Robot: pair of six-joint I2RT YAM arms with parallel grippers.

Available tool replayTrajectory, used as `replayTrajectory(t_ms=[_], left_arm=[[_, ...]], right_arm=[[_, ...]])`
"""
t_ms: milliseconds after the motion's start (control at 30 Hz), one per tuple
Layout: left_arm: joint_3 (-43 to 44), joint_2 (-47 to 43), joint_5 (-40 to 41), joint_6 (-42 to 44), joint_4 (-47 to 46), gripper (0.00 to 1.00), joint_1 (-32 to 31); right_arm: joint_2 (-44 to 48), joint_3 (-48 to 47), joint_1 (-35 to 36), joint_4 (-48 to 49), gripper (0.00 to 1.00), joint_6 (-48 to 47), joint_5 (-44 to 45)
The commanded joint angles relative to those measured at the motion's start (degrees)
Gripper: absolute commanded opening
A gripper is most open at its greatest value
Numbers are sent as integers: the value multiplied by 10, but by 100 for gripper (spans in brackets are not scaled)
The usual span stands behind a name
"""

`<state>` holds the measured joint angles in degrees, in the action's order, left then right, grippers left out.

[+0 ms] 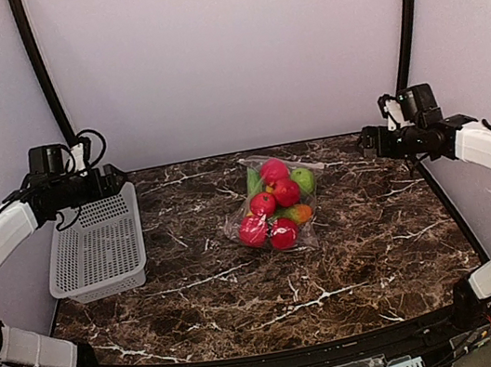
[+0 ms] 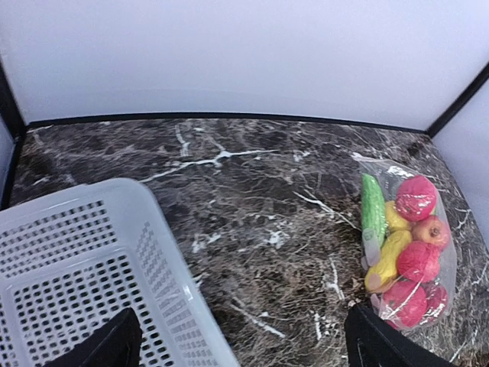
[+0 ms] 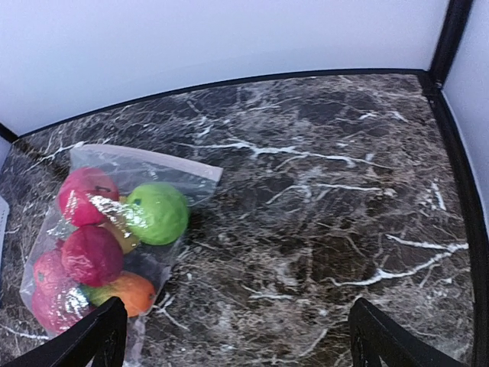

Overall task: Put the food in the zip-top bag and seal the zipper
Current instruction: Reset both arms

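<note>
Zip-top bag [image 3: 187,174] lay flat on the table [image 1: 379,246], roughly mid-width and a bit toward the far side. All the food [image 1: 277,202] was inside it: several red pcs, a green round one [image 3: 157,212], a long green veg [image 2: 373,206], a yellow pc [image 2: 390,256] and an orange-green one [image 3: 126,292]. The zipper [image 1: 282,163] ran along the bag's far edge. I couldn't tell from any cam whether it was fully shut, and the slider was too small to make out. The left jaws were spread wide w/ nothing in them, up over the far end of the white mesh basket [image 1: 97,251] at the table's left. The right jaws were likewise wide apart and empty, up near the far right corner, well apart from the bag.
</note>
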<state>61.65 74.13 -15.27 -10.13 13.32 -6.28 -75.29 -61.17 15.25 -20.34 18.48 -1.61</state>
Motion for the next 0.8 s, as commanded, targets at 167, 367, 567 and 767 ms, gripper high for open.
replayTrajectory(t_ms=[167, 367, 567, 767], left_arm=[[-131, -184, 48, 25, -22, 96, 89], [-181, -286, 166, 47, -23, 99, 89], [-211, -334, 179, 51, -12, 99, 89], [-217, -347, 185, 52, -7, 99, 89]], right_arm=[[160, 124, -104, 80, 98, -34, -15], [252, 194, -109, 164, 99, -57, -16], [319, 274, -109, 236, 99, -71, 2], [366, 318, -110, 249, 99, -79, 14]])
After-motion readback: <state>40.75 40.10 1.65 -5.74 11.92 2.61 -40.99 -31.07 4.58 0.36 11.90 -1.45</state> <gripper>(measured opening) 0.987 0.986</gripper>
